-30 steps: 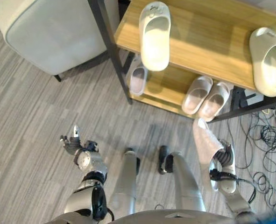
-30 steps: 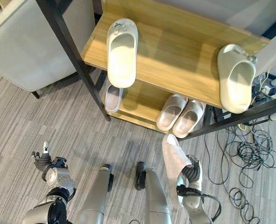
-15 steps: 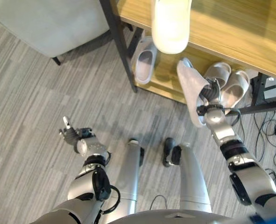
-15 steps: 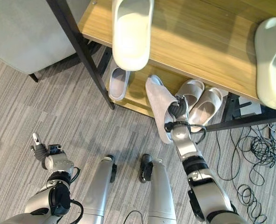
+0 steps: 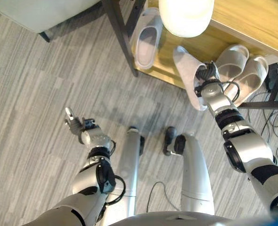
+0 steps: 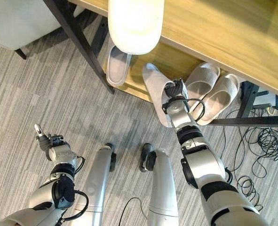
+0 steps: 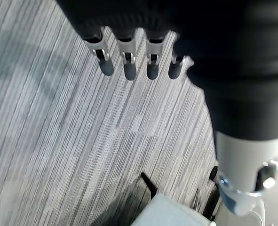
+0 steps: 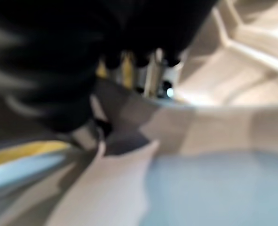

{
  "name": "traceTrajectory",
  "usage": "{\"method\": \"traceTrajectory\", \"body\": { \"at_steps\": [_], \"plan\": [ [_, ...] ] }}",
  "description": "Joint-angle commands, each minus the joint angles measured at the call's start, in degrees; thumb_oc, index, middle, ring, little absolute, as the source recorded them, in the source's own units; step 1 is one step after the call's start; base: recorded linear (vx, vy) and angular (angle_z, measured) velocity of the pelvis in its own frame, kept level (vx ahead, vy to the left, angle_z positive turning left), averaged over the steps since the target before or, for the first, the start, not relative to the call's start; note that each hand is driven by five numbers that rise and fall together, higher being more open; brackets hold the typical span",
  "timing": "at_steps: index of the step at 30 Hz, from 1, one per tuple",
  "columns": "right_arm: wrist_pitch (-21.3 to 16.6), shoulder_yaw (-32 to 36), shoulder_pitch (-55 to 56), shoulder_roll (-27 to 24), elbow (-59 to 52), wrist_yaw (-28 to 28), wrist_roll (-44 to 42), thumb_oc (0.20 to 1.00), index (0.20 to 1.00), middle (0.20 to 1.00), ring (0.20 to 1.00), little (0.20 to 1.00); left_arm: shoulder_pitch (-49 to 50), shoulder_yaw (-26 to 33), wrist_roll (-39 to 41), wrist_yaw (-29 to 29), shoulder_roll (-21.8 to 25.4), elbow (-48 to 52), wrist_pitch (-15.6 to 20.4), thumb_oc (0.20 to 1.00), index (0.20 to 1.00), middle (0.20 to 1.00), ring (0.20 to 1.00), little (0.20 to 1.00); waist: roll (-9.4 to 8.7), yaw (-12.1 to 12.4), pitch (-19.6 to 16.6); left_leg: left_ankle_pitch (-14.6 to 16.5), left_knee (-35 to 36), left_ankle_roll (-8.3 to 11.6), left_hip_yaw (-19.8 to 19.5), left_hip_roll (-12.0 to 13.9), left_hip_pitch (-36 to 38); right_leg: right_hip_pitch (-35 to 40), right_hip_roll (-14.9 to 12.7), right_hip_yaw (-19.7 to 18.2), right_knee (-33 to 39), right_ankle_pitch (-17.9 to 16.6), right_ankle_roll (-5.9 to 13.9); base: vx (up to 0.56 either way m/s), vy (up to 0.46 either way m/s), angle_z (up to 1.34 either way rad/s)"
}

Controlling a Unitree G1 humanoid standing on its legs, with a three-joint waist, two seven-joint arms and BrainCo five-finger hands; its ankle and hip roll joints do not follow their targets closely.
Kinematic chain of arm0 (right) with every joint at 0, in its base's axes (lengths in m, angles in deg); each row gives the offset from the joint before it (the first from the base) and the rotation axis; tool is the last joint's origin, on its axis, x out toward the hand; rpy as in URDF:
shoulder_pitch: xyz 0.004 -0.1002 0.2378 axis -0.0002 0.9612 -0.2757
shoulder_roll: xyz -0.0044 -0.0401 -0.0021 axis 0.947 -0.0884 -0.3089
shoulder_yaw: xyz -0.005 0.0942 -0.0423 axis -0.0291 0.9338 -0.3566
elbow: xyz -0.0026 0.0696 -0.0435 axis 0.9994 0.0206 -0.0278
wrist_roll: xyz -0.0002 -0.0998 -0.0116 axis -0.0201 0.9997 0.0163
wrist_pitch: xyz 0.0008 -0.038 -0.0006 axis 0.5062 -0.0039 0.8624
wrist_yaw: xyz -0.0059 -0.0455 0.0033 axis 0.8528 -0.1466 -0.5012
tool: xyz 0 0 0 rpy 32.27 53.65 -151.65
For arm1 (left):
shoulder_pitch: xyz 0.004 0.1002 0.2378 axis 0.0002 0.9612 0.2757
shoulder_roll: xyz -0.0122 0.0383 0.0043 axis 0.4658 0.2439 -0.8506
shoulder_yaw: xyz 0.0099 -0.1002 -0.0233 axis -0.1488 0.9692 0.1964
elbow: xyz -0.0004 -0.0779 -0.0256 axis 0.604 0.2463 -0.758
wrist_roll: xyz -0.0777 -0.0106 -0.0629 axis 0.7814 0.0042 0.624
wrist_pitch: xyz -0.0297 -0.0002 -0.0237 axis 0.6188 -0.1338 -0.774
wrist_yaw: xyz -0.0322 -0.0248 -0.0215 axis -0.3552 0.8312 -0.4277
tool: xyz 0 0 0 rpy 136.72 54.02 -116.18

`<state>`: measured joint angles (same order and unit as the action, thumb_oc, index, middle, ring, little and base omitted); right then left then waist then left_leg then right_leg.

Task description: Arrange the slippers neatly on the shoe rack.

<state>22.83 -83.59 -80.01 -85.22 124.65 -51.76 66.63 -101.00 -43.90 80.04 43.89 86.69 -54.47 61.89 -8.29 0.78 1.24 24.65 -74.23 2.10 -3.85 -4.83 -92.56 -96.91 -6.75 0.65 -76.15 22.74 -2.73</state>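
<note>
Now slipper (image 5: 186, 75) in right hand (image 5: 205, 77).

I see my right hand (image 5: 205, 77) holding a slipper (image 5: 186, 75) at the lower shelf's (image 5: 169, 70) front edge, between a single slipper (image 5: 146, 40) on its left and a pair (image 5: 240, 75) on its right. Another slipper (image 5: 186, 16) overhangs the upper shelf's (image 6: 233, 35) front edge.

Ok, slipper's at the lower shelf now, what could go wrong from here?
The held slipper is tilted on edge in the right hand, so it may land on its side. The pair of slippers sits right beside that hand, and the arm could knock it. The cream slipper overhangs the top shelf edge just above, so a lift could bump it off.
</note>
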Motion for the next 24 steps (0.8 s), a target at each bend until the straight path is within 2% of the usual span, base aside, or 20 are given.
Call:
{"method": "traceTrajectory", "body": {
  "at_steps": [1,4,5,6,8,9,10,12,14,19,24],
  "plan": [
    [-1.97,-2.96,-12.56,-1.62,2.94,0.88,0.91,0.2,0.2,0.2,0.2,0.2,-2.19,1.87,-0.8,-1.63,2.3,3.45,0.65,1.0,1.0,1.0,1.0,1.0,-0.07,0.4,6.11,1.32,0.59,-0.39,1.63,1.0,2.61,7.09,0.68,0.83,-4.64,6.31,0.53,0.0,0.0,0.0],
    [0.13,-5.25,-18.74,-1.56,7.46,0.42,0.14,0.2,0.2,0.2,0.2,0.2,-2.25,1.1,-1.52,-1.72,2.0,3.93,0.76,1.0,1.0,1.0,1.0,1.0,-0.04,0.71,6.75,0.88,1.1,-0.68,1.59,0.71,2.61,7.06,0.41,0.7,-4.3,6.06,0.59,0.0,0.0,0.0],
    [0.25,-6.02,-19.55,-1.89,8.73,0.63,0.36,0.2,0.2,0.2,0.2,0.2,-2.19,1.02,-1.61,-1.86,1.86,4.19,0.68,1.0,1.0,1.0,1.0,1.0,-0.04,0.82,6.88,0.75,1.21,-0.74,1.64,0.62,2.61,7.11,0.33,0.69,-4.19,6.0,0.61,-0.07,0.005,0.04],
    [0.41,-6.16,-20.35,-1.84,9.55,0.83,0.14,0.2,0.2,0.2,0.2,0.2,-1.98,0.86,-1.61,-2.13,1.62,4.58,0.54,1.0,1.0,1.0,1.0,1.0,-0.1,0.98,7.74,-0.81,1.77,-0.58,1.66,0.55,2.61,7.01,0.54,0.35,-3.84,4.9,0.54,-0.07,0.009,0.08],
    [0.42,-6.21,-22.44,-1.9,12.33,1.73,-1.02,0.2,0.2,0.2,0.2,0.2,-1.64,0.25,-2.19,-2.4,1.4,4.8,0.05,1.0,1.0,1.0,1.0,1.0,0.0,1.26,8.04,-1.13,2.28,-0.72,1.83,0.36,2.61,6.96,0.48,0.28,-3.59,4.91,0.64,-0.03,0.014,0.08],
    [0.32,-6.19,-23.63,-1.82,13.36,2.06,-1.67,0.2,0.2,0.2,0.2,0.2,-1.63,0.15,-2.35,-2.28,1.49,4.71,0.1,1.0,1.0,1.0,1.0,1.0,-0.03,1.29,8.16,-1.25,2.5,-0.75,1.89,0.28,2.61,6.96,0.42,0.22,-3.42,4.88,0.67,0.08,0.023,0.04],
    [-0.08,-5.89,-24.32,-2.12,14.67,2.45,-2.68,0.2,0.2,0.2,0.2,0.2,-1.3,-0.28,-3.47,-1.45,1.73,4.58,0.49,1.0,1.0,1.0,1.0,1.0,0.05,1.28,7.45,0.27,2.29,-1.02,1.95,0.2,2.61,6.99,0.13,0.52,-3.68,6.1,0.75,0.08,0.024,0.03],
    [-0.9,-6.39,-26.08,-2.71,16.74,3.11,-4.48,0.2,0.2,0.2,0.2,0.2,-0.87,-0.64,-4.73,0.66,1.58,4.79,1.66,1.0,1.0,1.0,1.0,1.0,0.01,1.37,8.35,-0.66,2.81,-1.02,2.04,0.11,2.61,7.1,0.11,0.38,-3.45,5.53,0.61,0.04,0.015,0.03],
    [-2.24,-6.69,-27.61,-3.26,19.37,4.32,-6.41,0.2,0.2,0.2,0.2,0.2,-0.07,-1.57,-5.56,1.69,-0.03,6.36,2.5,1.0,1.0,1.0,1.0,1.0,0.02,1.51,8.82,-0.3,2.53,-1.05,2.06,-0.11,2.61,7.18,0.14,0.35,-3.74,5.85,0.61,0.02,0.0,0.05],
    [-2.01,-9.28,-33.92,-4.61,27.13,7.04,-8.6,0.2,0.2,0.2,0.2,0.2,2.53,-2.83,-4.81,-0.15,-3.02,8.64,2.48,1.0,1.0,1.0,1.0,1.0,0.25,1.66,9.63,-0.88,2.89,-1.06,2.58,-0.49,2.61,7.27,-0.01,0.13,-3.69,5.57,0.69,0.0,0.009,0.05],
    [-2.75,-10.68,-36.11,-5.67,30.64,6.89,-9.95,0.2,0.2,0.2,0.2,0.2,4.63,-2.99,-5.01,-1.83,-3.42,7.92,2.27,1.0,1.0,1.0,1.0,1.0,0.87,1.95,9.75,-0.62,2.66,-1.34,2.93,-0.89,2.61,7.27,-0.37,0.27,-4.27,6.09,0.67,0.01,0.01,0.01]
  ]
}}
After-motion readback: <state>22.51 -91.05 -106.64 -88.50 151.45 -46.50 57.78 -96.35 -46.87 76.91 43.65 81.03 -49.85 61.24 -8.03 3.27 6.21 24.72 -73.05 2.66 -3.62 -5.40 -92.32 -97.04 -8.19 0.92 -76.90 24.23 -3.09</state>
